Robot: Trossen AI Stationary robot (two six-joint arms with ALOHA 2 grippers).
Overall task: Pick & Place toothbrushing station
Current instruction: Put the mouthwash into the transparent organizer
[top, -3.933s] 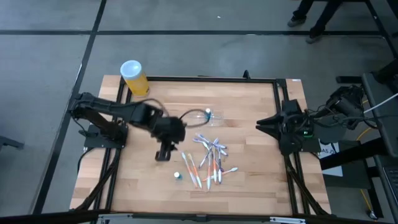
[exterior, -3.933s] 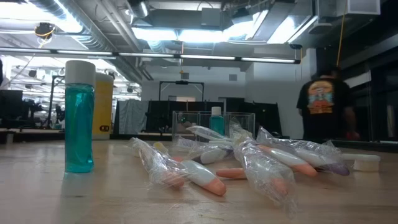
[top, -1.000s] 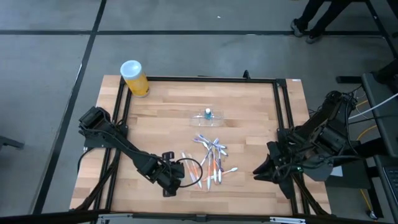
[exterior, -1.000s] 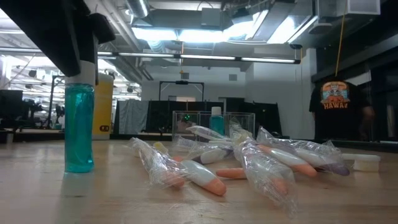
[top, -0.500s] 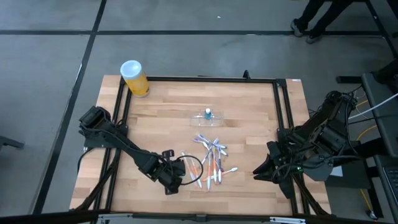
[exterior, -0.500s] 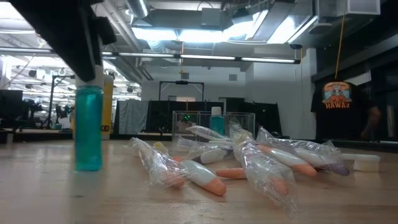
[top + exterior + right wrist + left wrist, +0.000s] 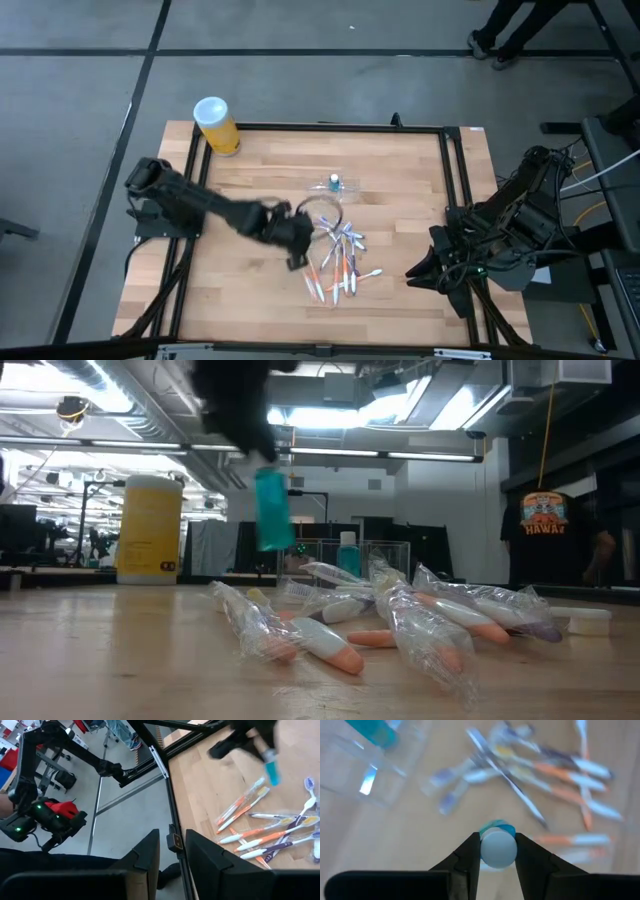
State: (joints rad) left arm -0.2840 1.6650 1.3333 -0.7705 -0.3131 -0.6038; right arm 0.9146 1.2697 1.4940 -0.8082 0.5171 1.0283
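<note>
Low view: "HAWAI" on shirt (image 7: 545, 525)

Past the right gripper (image 7: 171, 851), whose fingers stand apart over the table edge (image 7: 167, 780), the left arm (image 7: 240, 737) holds a blue tube (image 7: 271, 769) above scattered toothbrushes (image 7: 270, 830).

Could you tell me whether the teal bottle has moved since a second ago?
Yes: the left gripper has lifted the teal bottle off the table, toward the toothbrush pile.
</note>
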